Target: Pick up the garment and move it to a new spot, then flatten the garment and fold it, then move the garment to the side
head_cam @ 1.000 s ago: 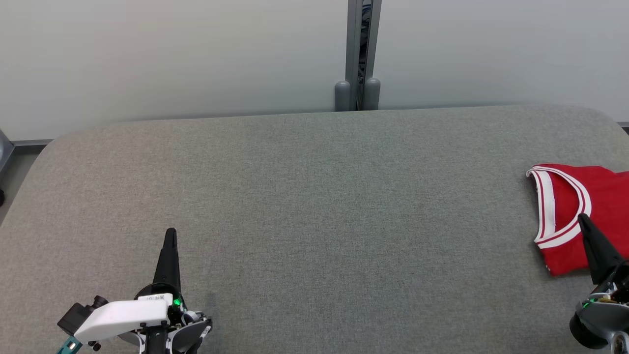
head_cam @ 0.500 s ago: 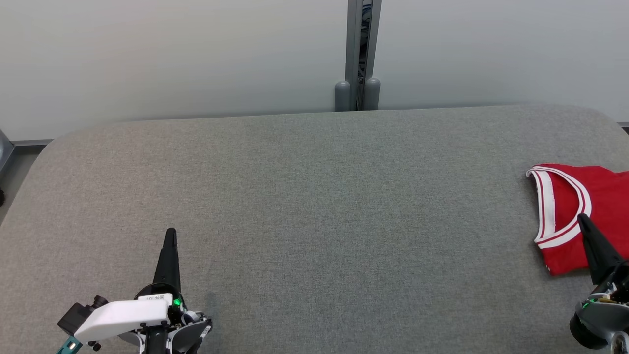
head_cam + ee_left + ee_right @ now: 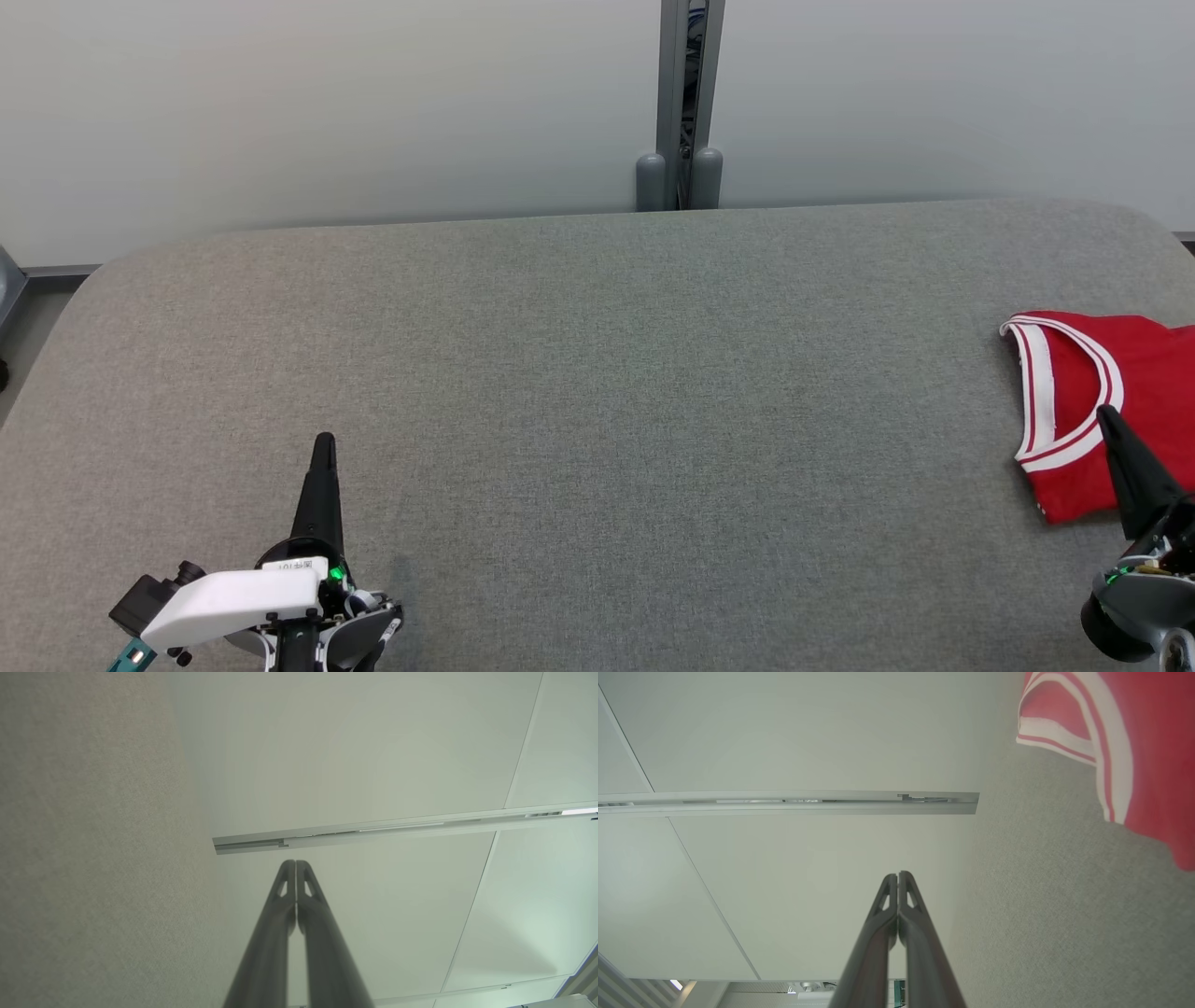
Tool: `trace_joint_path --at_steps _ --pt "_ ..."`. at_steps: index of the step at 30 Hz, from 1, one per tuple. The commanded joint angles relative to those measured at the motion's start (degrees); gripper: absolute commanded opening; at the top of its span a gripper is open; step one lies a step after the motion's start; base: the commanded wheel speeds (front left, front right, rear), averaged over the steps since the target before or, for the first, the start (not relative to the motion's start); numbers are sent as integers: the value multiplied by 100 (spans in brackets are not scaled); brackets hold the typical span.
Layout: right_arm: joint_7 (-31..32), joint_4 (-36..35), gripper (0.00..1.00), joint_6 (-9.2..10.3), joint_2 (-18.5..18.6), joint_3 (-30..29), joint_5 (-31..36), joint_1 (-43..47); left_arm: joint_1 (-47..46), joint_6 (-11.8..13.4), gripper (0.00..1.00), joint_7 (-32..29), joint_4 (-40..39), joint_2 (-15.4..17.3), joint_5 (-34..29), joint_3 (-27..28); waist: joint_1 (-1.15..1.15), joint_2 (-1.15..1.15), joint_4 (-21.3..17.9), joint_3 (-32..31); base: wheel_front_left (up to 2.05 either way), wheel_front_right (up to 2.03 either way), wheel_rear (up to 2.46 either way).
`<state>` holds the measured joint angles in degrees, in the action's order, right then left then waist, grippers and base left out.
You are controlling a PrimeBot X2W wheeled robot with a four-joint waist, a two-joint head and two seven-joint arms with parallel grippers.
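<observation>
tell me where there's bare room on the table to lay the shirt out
The middle of the table is bare, from the left gripper across to the red shirt and back to the post. Crowded only at the right edge: shirt and right gripper.

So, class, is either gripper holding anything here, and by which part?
Nothing is held. The left gripper and the right gripper are both shut and empty; the red shirt lies loose on the table beside the right one.
</observation>
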<state>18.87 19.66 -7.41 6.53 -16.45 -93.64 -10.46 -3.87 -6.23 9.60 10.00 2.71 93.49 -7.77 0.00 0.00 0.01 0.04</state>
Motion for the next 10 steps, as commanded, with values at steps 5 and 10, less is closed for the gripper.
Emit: trace_joint_path --at_steps 5,10 --pt "48 16 0 -14 14 -36 29 -51 -71 -25 0 -13 5 15 27 24 0 0 0 0 0 0 0" --pt "58 17 0 -14 8 -45 42 -49 -71 -25 0 -13 5 15 27 24 0 0 0 0 0 0 0"
